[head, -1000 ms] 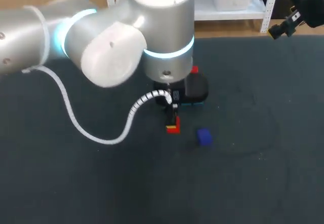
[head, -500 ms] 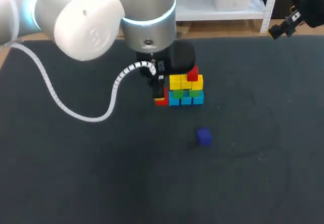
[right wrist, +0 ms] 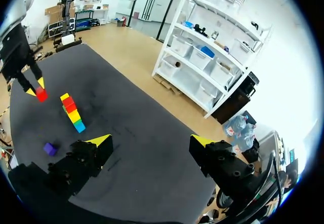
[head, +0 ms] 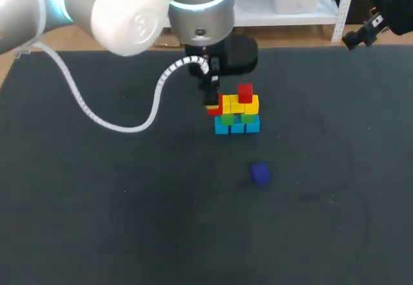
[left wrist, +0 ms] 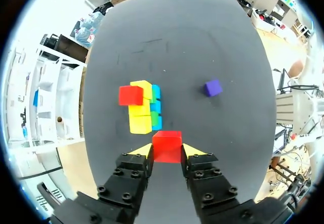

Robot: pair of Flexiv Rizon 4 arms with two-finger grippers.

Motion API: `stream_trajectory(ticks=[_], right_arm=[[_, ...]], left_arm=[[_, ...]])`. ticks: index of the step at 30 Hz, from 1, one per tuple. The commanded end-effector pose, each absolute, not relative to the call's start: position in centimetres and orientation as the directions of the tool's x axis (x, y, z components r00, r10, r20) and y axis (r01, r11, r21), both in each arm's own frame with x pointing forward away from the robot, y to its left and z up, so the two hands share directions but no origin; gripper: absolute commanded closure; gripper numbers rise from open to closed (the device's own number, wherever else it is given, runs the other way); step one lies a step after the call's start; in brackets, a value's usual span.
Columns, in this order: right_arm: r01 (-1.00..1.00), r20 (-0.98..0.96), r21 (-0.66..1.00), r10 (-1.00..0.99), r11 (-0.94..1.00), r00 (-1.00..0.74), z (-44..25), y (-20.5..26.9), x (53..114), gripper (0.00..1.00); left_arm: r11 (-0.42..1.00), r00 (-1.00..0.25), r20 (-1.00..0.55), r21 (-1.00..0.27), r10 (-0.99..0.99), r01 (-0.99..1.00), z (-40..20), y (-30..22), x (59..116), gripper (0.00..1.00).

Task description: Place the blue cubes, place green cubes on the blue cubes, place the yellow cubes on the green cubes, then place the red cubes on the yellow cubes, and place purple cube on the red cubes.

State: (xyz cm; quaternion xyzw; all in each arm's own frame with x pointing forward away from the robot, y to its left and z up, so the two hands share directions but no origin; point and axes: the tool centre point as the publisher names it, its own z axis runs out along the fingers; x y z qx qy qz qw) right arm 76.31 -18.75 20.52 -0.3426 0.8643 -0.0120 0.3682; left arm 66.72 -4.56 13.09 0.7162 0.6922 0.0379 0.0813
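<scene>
"Where is our left tool?"

"Close beside the stack, at the end away from the red cube on top. It grips a second red cube between both tips, raised off the desk."

"And the stack?"

"Its blue cubes sit on the desk, green cubes on them, yellow cubes above."

"The purple cube?"

"Alone on the desk, near the stack's front."

"Our right tool?"

"Well apart from the stack, fingers spread wide."
</scene>
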Motion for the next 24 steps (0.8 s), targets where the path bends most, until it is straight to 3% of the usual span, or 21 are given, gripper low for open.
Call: stream_trajectory(ticks=[1, 24], right_arm=[[-0.579, -0.631, -0.277, -0.600, 0.767, -0.493, 20.4, -18.7, 76.2, 0.00], [-0.579, -0.631, -0.277, -0.600, 0.767, -0.493, 20.4, -18.7, 76.2, 0.00]], left_arm=[[-0.028, 0.034, -0.037, 0.150, 0.999, 0.988, 13.2, -5.6, 69.2, 1.00], [-0.002, 0.006, -0.031, 0.126, 1.000, 0.992, 11.6, -7.1, 72.5, 1.00]])
